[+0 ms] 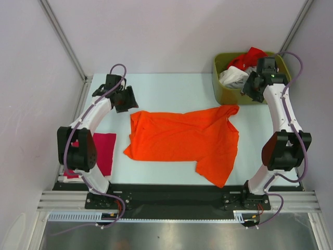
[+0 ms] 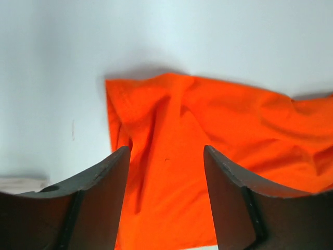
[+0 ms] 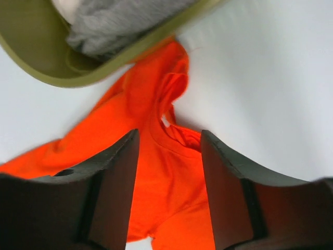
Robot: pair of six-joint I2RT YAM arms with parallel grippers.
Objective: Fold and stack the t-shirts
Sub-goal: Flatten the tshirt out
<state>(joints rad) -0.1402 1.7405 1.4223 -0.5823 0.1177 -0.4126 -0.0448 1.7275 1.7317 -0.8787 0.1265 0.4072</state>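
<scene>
A large bright orange t-shirt lies spread and rumpled in the middle of the table. It also shows in the left wrist view and the right wrist view. My left gripper is open and empty above the shirt's far left corner. My right gripper is open and empty, by the olive-green bin, above the shirt's collar end. A magenta-red t-shirt lies flat at the left edge, partly behind my left arm. Red, white and grey shirts sit in the bin.
The olive-green bin's foot is next to the orange shirt's far right sleeve. White walls stand close at the back and sides. The arm bases sit on a black rail at the near edge.
</scene>
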